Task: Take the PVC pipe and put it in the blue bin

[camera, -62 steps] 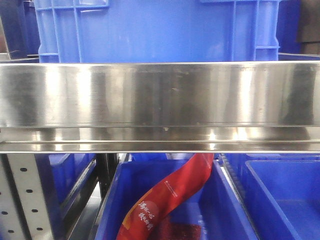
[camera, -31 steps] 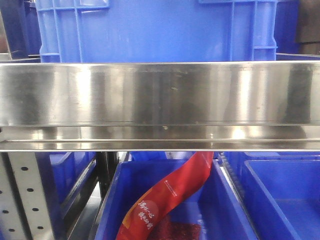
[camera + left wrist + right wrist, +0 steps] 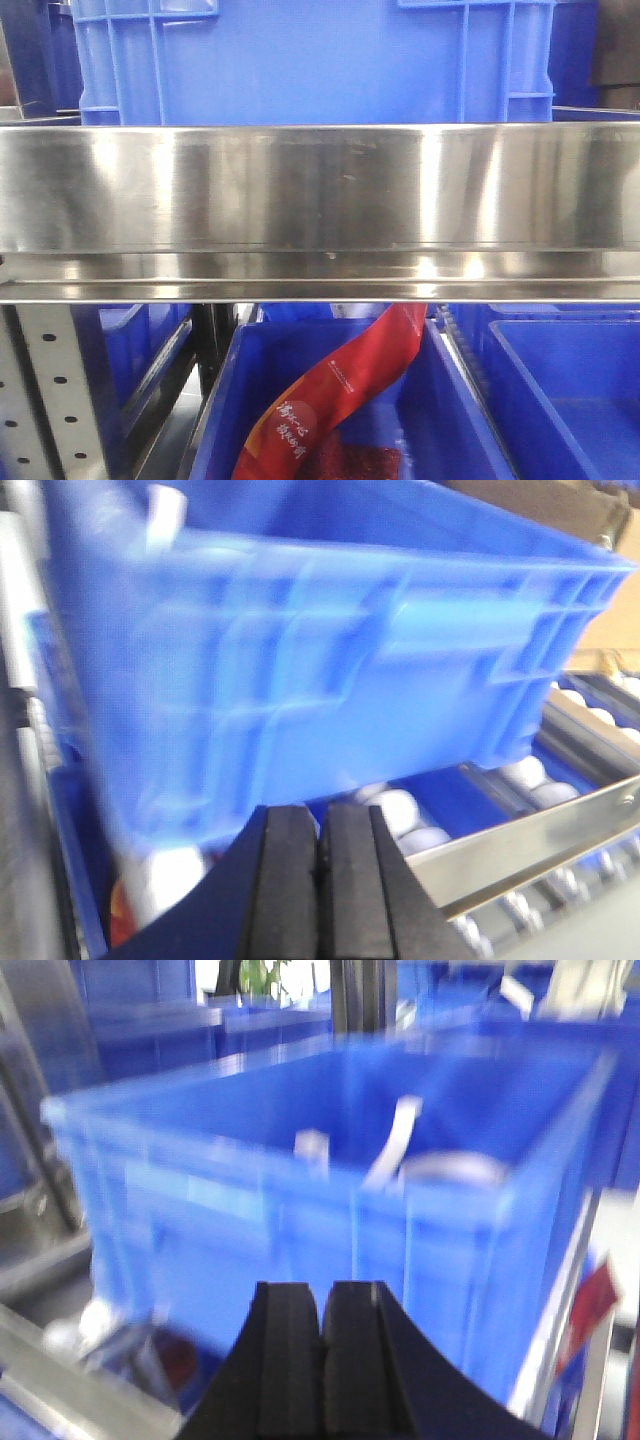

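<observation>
Nothing moved; both wrists show pipes [image 3: 395,1145].

In my front-facing view, almost nothing is changing. The bright reflections on the steel shelf rail [image 3: 320,190] are shifting: the vertical highlight bands are sitting in slightly different places along the rail than they were a second ago, and the glint on the rail's lower lip is now lying near its right-of-centre part. The blue bin [image 3: 320,60] above the rail is appearing in the same place in the frame. The red packet [image 3: 340,400] in the lower bin is showing marginally less of its lower end. No object is changing place.
</observation>
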You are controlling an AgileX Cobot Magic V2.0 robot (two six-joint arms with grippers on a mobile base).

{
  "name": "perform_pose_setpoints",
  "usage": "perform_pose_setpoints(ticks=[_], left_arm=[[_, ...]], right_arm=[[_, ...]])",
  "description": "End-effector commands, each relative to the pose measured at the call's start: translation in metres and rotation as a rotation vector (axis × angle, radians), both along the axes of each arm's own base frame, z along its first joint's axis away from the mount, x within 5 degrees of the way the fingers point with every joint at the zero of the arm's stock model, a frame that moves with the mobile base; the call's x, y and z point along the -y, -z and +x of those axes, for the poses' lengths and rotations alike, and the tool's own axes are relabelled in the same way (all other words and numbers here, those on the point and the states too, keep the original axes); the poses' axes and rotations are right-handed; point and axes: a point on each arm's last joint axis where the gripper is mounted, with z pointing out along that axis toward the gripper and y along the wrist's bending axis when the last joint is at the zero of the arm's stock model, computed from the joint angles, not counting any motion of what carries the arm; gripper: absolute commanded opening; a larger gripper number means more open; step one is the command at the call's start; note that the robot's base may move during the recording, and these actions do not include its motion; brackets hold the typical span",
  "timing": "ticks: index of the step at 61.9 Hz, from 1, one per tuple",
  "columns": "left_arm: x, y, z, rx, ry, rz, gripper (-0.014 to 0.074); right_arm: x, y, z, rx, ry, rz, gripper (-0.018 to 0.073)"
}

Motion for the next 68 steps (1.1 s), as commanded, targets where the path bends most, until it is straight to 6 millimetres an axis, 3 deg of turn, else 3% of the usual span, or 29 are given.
perform_pose_setpoints(ticks=[1,18,48,60,68], left_arm=[[-0.007,-0.001,-0.010,0.079,-0.030,-0.063,-0.0111],[-0.021,-0.018,-0.034,0.242,-0.054,-0.136,-0.0111],[-0.023,-0.024,-0.034,0.293,-0.076,-0.163,-0.0111],[-0.023,-0.024,-0.034,0.293,-0.076,-0.163,-0.0111],[-0.023,-0.024,-0.034,0.293,-0.076,-0.163,-0.0111]], right_arm=[[0.004,0.001,-0.007,0.011,-0.001,0.019,-0.0167],[0.006,-0.001,-0.010,0.016,-0.002,0.038,-0.0167],[0.006,-0.001,-0.010,0.018,-0.002,0.043,-0.0167],[0.014,-0.005,-0.017,0.180,0.025,0.073,-0.0167],[0.026,0.010,-0.027,0.297,0.069,0.087,-0.0167]])
